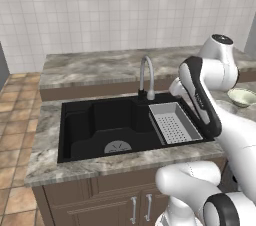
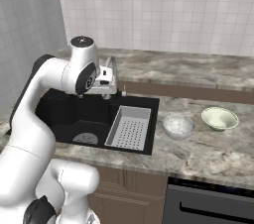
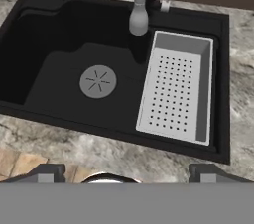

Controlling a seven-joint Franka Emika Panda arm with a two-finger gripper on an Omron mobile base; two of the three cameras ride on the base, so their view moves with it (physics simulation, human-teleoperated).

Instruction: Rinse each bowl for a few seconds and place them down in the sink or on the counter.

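Two bowls stand on the counter to the right of the sink: a whitish-grey bowl nearest the basin, and a cream bowl with a green inside further right. The black sink has a round grey drain and a curved steel faucet. My gripper hangs high over the sink, pointing down, well left of both bowls. Its jaws stand wide open with nothing between them.
A grey perforated tray fills the right part of the basin. A tiled wall rises behind the back counter. Brown cabinets sit below the front edge, and a dark oven front is at lower right.
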